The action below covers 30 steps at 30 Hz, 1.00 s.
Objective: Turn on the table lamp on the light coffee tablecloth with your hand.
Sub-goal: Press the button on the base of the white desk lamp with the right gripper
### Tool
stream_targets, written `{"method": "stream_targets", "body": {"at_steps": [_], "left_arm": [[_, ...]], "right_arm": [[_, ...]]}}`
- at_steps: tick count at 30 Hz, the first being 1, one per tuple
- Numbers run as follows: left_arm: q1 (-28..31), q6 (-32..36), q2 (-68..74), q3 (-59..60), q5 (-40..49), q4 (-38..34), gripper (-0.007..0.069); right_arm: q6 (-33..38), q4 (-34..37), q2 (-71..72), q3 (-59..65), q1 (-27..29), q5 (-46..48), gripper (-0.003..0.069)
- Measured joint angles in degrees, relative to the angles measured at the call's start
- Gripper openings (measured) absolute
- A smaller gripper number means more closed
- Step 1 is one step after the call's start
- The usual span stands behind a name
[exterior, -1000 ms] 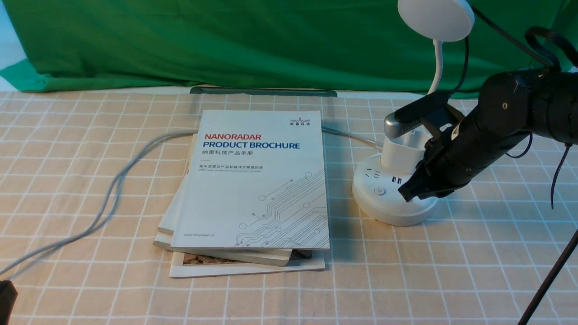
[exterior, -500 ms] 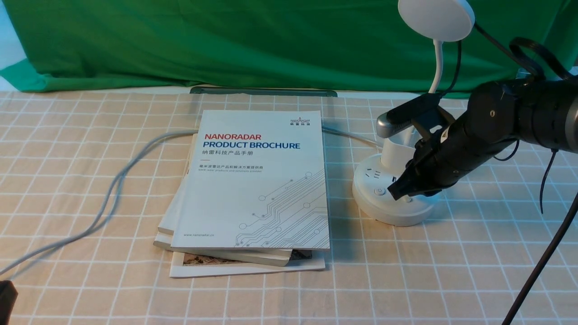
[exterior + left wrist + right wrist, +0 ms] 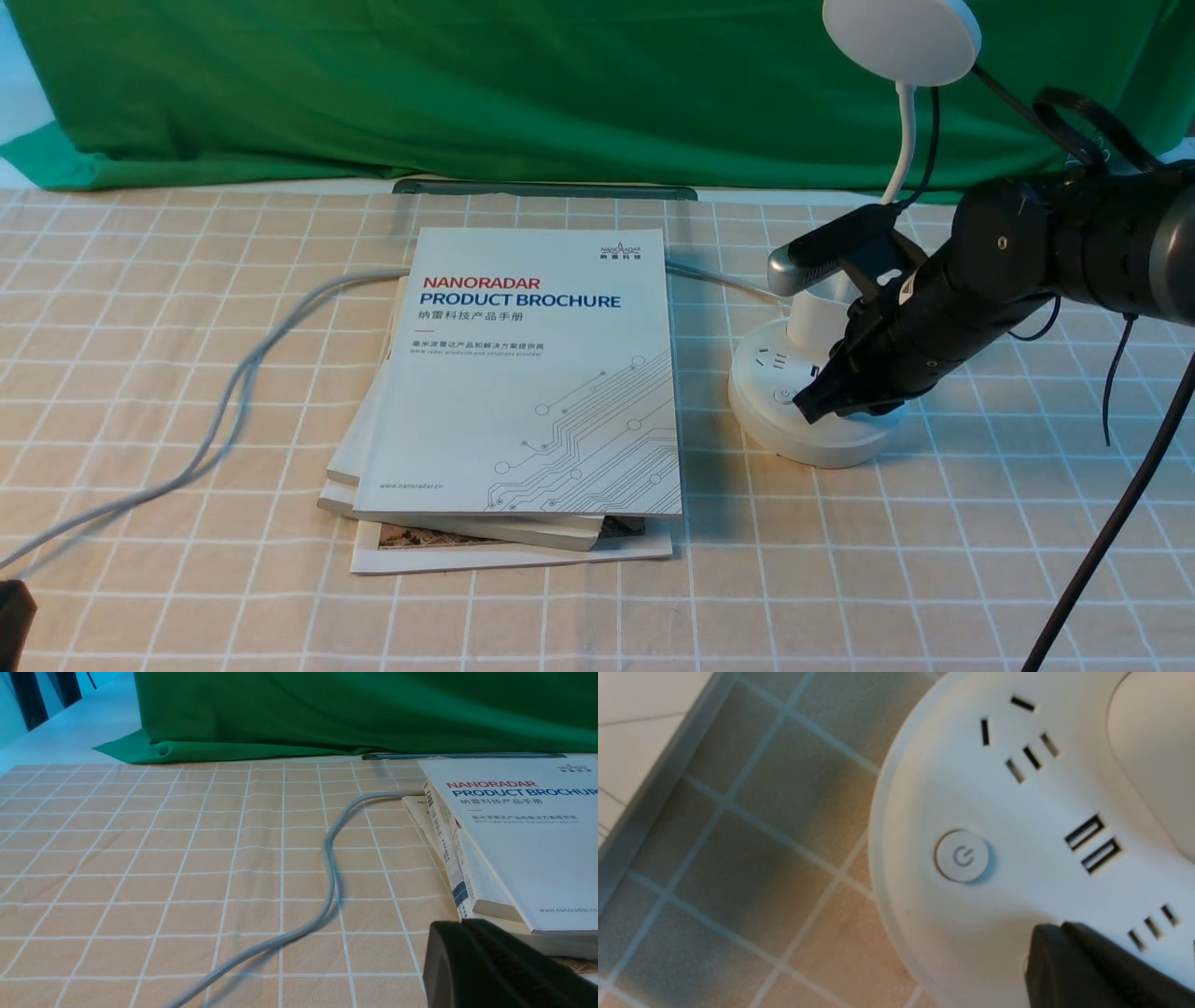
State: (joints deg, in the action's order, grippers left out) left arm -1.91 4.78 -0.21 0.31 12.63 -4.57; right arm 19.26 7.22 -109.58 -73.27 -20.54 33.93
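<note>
- Sliding left since a second ago, the right gripper (image 3: 808, 408), fingers pressed together, now hangs just beside the power button (image 3: 962, 856).
- One checked tablecloth (image 3: 187, 579) covers the table.
- One booklet stack (image 3: 532, 373), centre.
- One lamp (image 3: 810, 327), right, looks unlit; the press remains.
- One grey cable (image 3: 233, 401).
- Left gripper (image 3: 465, 933): fingers shut, empty.

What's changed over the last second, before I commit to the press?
The right pincer slid to the robot's left across the lamp base; its closed tip now sits just beside the power button, not yet on it. Nothing was gripped or released. The lamp, brochures and grey cable stayed put.
</note>
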Motion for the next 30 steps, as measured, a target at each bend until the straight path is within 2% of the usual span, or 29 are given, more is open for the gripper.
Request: {"method": "stream_targets", "body": {"at_steps": [19,30], "left_arm": [[0.0,0.0,0.0,0.0,0.0,0.0,0.0021],[0.0,0.0,0.0,0.0,0.0,0.0,0.0021]], "right_arm": [[0.1,-1.4,-2.1,-1.6,-0.8,2.4,0.003],[-2.0,-1.7,6.9,-0.1,-0.1,0.6,0.003]]}}
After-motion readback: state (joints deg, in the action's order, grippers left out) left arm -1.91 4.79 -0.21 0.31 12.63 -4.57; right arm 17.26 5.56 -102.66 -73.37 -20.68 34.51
